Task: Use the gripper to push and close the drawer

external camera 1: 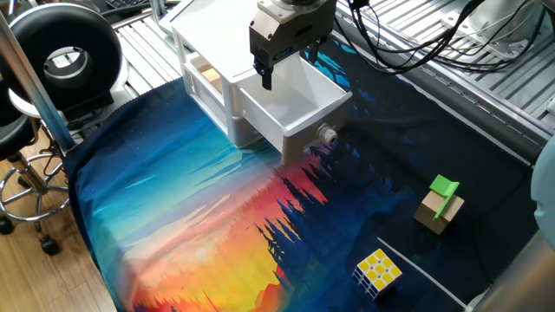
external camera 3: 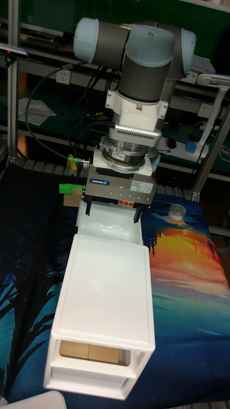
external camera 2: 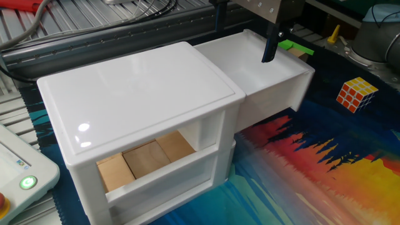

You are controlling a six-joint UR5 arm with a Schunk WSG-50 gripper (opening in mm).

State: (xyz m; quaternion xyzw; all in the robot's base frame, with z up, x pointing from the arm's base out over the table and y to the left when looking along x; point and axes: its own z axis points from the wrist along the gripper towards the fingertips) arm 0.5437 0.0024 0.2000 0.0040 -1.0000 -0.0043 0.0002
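Note:
The white drawer point(external camera 1: 299, 111) stands pulled out of the small white cabinet point(external camera 1: 208, 39), its round knob point(external camera 1: 327, 134) facing the colourful cloth. My gripper point(external camera 1: 284, 69) hangs over the drawer's open inside, close to the cabinet's front. In the tall fixed view the gripper point(external camera 3: 112, 216) is open, its two black fingers point(external camera 3: 86, 208) spread about as wide as the drawer point(external camera 3: 110, 231), with nothing between them. From the other fixed view one finger point(external camera 2: 270, 47) reaches down over the drawer point(external camera 2: 275, 84) beside the cabinet point(external camera 2: 137, 94).
A Rubik's cube point(external camera 1: 377, 270) and a wooden block with a green piece point(external camera 1: 440, 206) lie on the cloth to the right. Wooden blocks point(external camera 2: 147, 159) fill the cabinet's open side compartment. A black stool point(external camera 1: 61, 52) stands off the table's left edge.

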